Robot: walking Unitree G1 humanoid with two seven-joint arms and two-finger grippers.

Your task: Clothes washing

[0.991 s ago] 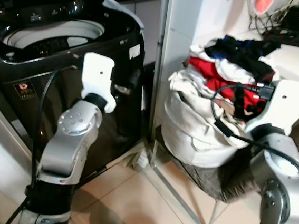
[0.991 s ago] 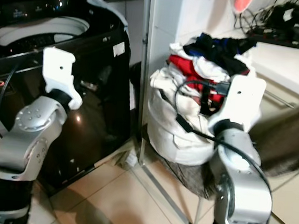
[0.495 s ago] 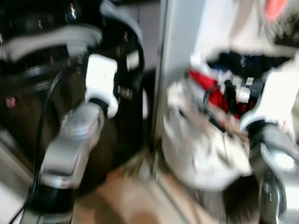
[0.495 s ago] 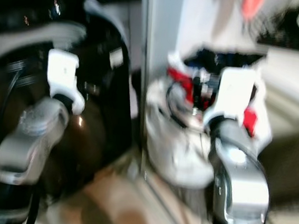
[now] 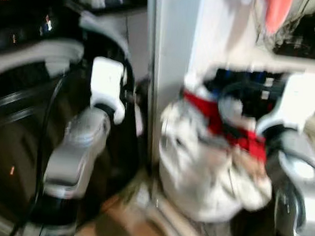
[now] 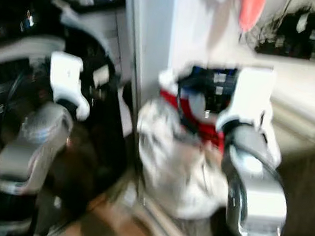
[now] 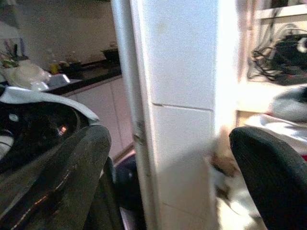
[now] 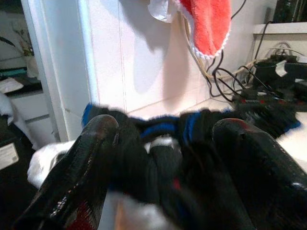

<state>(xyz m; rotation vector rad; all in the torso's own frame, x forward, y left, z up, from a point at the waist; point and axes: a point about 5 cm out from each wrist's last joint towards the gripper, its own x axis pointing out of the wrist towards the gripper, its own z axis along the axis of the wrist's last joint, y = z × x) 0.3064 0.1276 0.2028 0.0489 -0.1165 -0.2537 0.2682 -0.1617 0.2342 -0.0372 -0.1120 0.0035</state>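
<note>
One laundry bag (image 5: pixel 207 178), white, heaped with red, white and dark clothes (image 8: pixel 163 143), sits just right of the white pillar (image 5: pixel 170 69). One black washing machine (image 5: pixel 12 115) stands on the pillar's other side, lid up. My right claw (image 8: pixel 163 158) is over the heap's dark top garment, fingers spread, nothing pinched. My left claw (image 7: pixel 168 182) is raised in front of the pillar, spread, empty. One red cloth (image 8: pixel 206 24) hangs on the wall above the bag. Head views blurred.

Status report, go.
Both jaws open, empty. Right gripper at the laundry pile, dark garment ahead. Left gripper faces white pillar. Head views blurred.
</note>
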